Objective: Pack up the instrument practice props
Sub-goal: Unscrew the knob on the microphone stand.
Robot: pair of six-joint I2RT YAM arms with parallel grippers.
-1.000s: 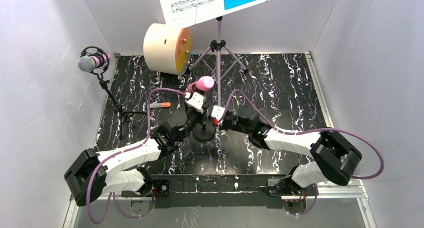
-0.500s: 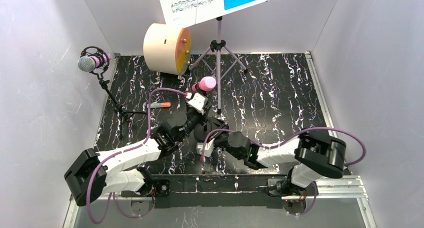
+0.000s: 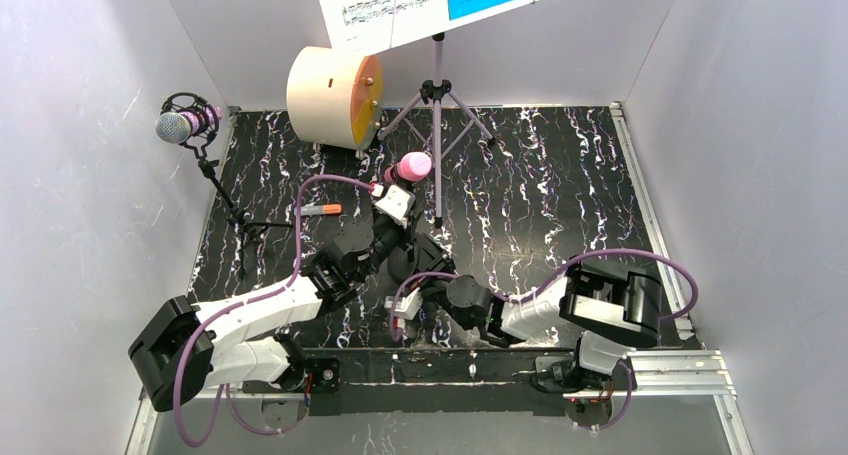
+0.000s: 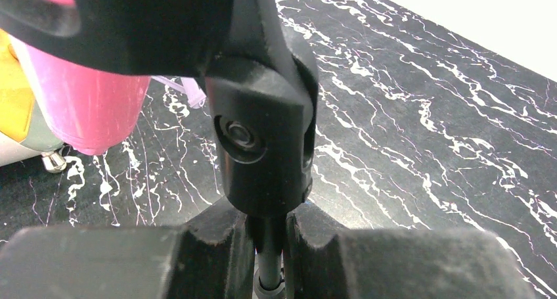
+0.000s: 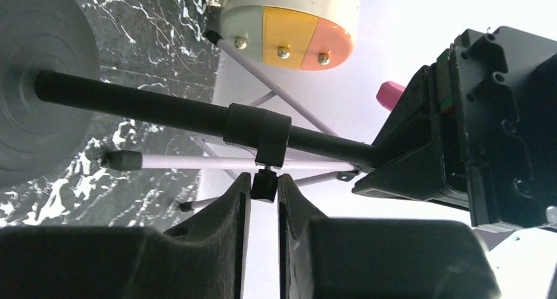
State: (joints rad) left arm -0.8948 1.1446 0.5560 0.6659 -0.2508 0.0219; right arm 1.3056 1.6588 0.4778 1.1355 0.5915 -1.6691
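As the right gripper [image 5: 264, 204] has dropped toward 6 o'clock, its jaws pinch the stand's collar knob [image 5: 264, 182]. Jaws of the left gripper [image 4: 270, 246] clamp the pole [image 5: 151, 108], steadying it for collapse.

Black marbled tabletop [image 3: 560, 175], pale walls [image 3: 90, 225]

The tabletop [image 3: 560, 195] is glossy black, white-veined like marble. The pink microphone [image 3: 413, 165] looks smooth plastic; its stand [image 5: 164, 113] is matt black (faint sheen on the pole). The drum [image 3: 320, 90] shell is matt cream; the pages [image 3: 385, 5] are paper.
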